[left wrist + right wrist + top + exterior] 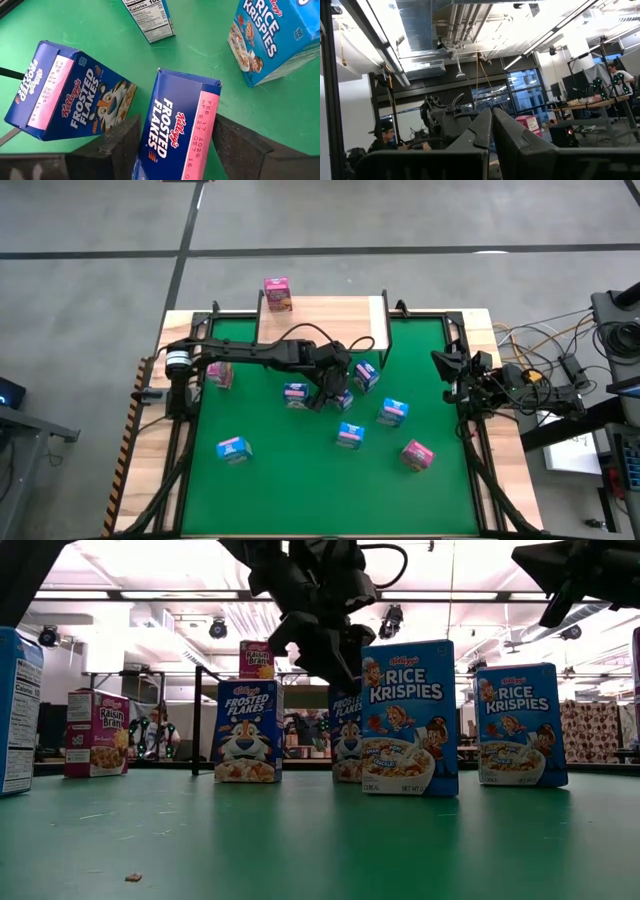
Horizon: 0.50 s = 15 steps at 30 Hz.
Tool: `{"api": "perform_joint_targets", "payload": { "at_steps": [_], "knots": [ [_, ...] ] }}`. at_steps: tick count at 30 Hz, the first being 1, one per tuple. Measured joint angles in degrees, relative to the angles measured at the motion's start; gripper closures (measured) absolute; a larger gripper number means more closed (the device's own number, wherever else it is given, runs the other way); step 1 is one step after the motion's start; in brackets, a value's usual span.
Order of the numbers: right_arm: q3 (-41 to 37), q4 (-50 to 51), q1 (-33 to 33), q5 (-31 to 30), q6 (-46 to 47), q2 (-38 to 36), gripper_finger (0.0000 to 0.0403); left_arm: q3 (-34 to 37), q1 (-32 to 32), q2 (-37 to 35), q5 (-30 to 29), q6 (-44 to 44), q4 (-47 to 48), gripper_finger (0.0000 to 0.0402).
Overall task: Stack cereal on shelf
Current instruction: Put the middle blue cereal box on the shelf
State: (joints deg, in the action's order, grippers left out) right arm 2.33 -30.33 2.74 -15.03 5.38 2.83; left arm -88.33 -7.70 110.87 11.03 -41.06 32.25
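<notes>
Frosted Flakes box (177, 132) stands between the left gripper's (172, 145) wide, not-yet-clamped fingers; a skewed squeeze could topple it into the neighbouring box (75, 92).

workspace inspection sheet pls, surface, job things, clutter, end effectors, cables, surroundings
surface: green mat on a wooden table.
job's things: one pink box on the shelf; eight boxes on the mat.
clutter: nothing seen.
end effectors: left end effector straddles a Frosted Flakes box, fingers not yet clamped; right end effector shut, parked at the right edge.
cables: bundle off the table's right side.
surroundings: grey floor; person at a desk behind.
</notes>
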Motion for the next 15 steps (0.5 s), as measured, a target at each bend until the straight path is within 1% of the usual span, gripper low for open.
{"api": "perform_joint_targets", "payload": {
  "at_steps": [10,15],
  "knots": [
    [0.0,0.0,0.0,0.0,0.0,0.0,0.0394,0.0,0.0,-0.1,0.0,0.2,0.2,0.0196],
    [0.0,0.0,0.0,0.0,0.0,0.0,0.0394,-0.1,0.1,-2.1,0.0,2.0,0.8,0.0197]
  ]
}}
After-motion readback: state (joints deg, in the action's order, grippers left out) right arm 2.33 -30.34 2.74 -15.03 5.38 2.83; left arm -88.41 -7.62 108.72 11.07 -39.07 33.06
